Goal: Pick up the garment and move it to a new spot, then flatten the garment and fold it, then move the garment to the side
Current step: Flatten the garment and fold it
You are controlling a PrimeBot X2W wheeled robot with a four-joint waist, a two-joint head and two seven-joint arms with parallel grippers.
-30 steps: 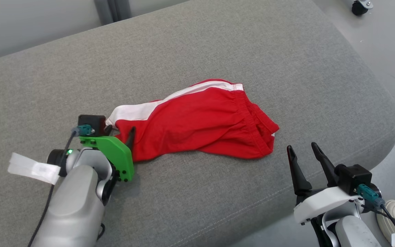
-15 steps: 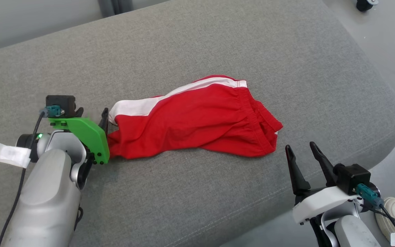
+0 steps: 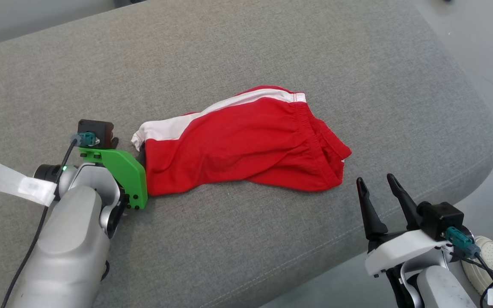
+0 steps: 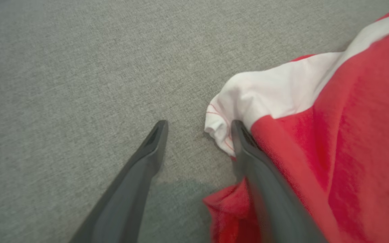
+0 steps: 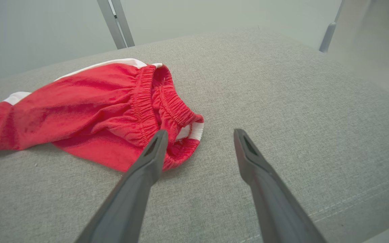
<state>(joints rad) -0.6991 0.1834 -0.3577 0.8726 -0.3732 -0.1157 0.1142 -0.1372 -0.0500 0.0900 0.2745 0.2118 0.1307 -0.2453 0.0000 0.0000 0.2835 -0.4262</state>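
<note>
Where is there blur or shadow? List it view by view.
Left wrist view: the red shorts and the left pincer's finger against them are smeared by blur; a soft shadow lies on the grey cushion low between the fingers. Head view: sharp, evenly lit, no glare. Right wrist view: crisp around the right pincer, faint shadow under the shorts' edge.

One garment (image 3: 246, 145), one cushion (image 3: 272, 51), two tools, left tool (image 4: 198, 124), right tool (image 3: 375, 179)

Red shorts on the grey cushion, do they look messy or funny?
Yes, a bit messy. The red shorts lie crumpled, not flat, on the grey cushion: the waistband is bunched at one end, and the white-striped leg end curls up next to the open left gripper. Nothing looks torn.
</note>
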